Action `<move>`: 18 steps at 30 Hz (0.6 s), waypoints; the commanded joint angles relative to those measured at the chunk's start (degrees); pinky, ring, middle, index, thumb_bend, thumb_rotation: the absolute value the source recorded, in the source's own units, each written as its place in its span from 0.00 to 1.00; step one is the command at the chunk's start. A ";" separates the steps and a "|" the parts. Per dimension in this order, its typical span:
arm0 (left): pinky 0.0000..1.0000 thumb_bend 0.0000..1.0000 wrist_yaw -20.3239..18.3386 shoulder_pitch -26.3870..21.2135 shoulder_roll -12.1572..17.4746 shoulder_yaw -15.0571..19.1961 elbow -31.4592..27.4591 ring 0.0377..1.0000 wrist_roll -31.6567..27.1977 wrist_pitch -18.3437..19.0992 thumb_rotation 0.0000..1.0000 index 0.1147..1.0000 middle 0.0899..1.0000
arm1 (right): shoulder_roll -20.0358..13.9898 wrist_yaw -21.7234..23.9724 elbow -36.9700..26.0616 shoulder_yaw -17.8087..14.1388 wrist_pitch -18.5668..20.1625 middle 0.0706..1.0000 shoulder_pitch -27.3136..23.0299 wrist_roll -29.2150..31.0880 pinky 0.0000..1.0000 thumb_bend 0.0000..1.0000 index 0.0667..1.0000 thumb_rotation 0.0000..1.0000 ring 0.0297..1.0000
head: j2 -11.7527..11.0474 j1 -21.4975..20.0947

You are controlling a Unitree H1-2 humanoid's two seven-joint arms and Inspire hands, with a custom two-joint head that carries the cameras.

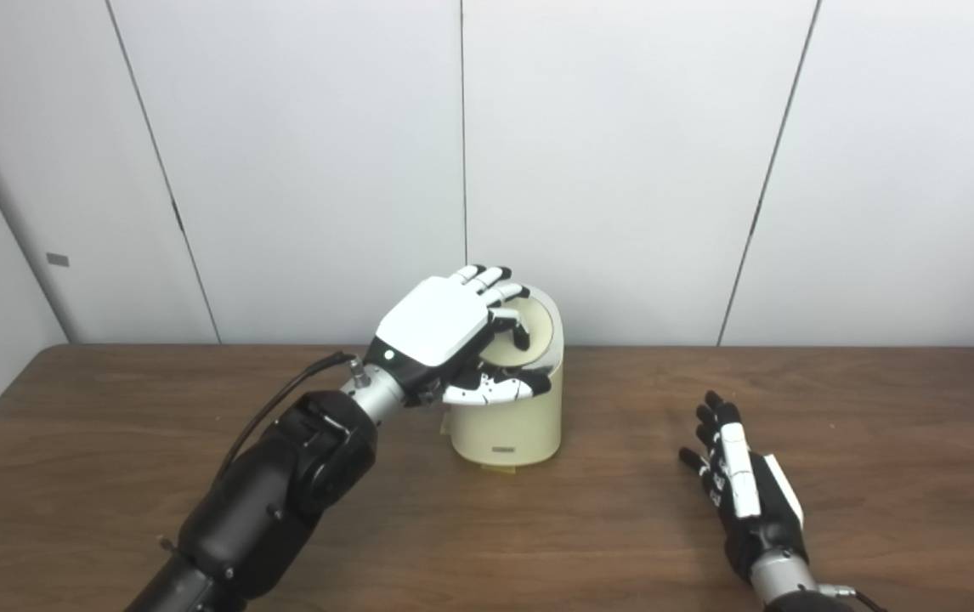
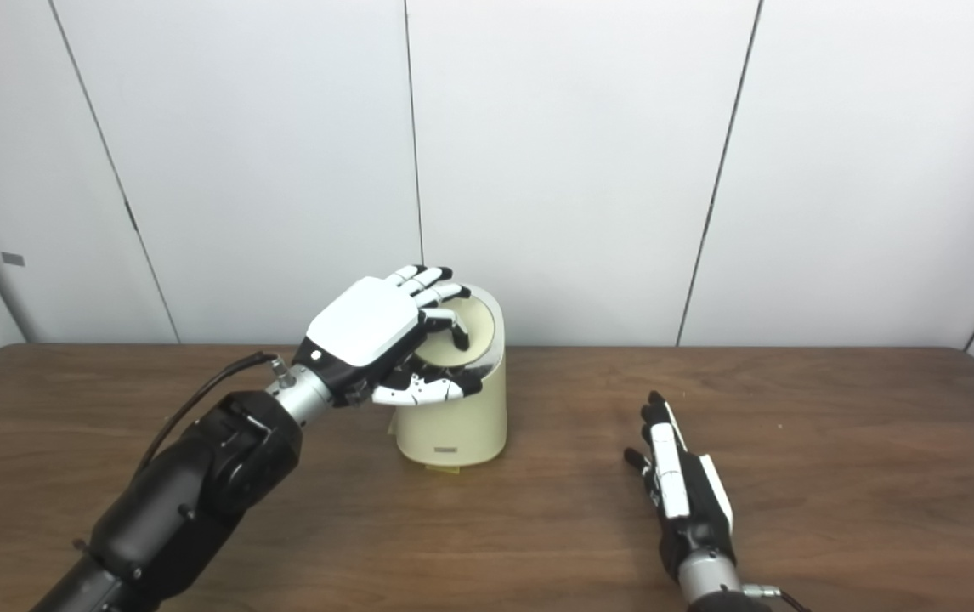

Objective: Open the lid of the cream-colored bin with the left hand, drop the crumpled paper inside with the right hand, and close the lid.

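Note:
The cream-colored bin [image 1: 508, 425] stands on the table near its far edge, in the middle. Its round lid [image 1: 540, 330] is shut. My left hand [image 1: 453, 327] is over the bin's top, with the fingers bent on the lid's face and the thumb [image 1: 500, 387] lying across the bin's front rim below it. The lid sits between fingers and thumb. My right hand [image 1: 738, 476] rests open and empty on the table, right of the bin and nearer to me. No crumpled paper is in view; the bin's inside is hidden.
The brown wooden table [image 1: 113, 425] ends at a white panelled wall [image 1: 623, 170] just behind the bin. A black cable [image 1: 283, 399] runs along my left forearm.

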 commanded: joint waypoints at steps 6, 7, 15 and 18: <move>0.97 0.55 -0.72 -0.57 1.27 -0.18 -0.03 0.98 2.76 1.88 1.00 0.63 0.91 | -0.98 0.06 -2.58 -0.81 0.80 0.98 -0.81 0.16 1.00 0.67 1.00 1.00 1.00 | 0.59 0.16; 0.96 0.55 -0.93 -0.46 1.34 -0.46 -0.06 0.98 3.34 2.04 0.99 0.63 0.90 | -1.05 0.02 -2.99 -0.71 1.12 0.98 -0.69 -0.07 1.00 0.67 1.00 1.00 1.00 | 0.79 0.13; 0.99 0.57 -3.17 -0.14 1.75 -2.52 -0.76 1.00 6.60 2.16 1.00 0.66 0.93 | -1.98 0.61 -5.91 -0.28 3.34 0.98 -0.63 -0.62 1.00 0.68 1.00 1.00 1.00 | 2.11 0.01; 0.99 0.57 -3.49 0.20 1.46 -2.93 -0.88 0.99 6.90 2.33 1.00 0.66 0.93 | -2.44 0.90 -6.21 -0.78 4.32 0.98 -1.45 0.06 1.00 0.69 1.00 1.00 1.00 | 2.33 -0.04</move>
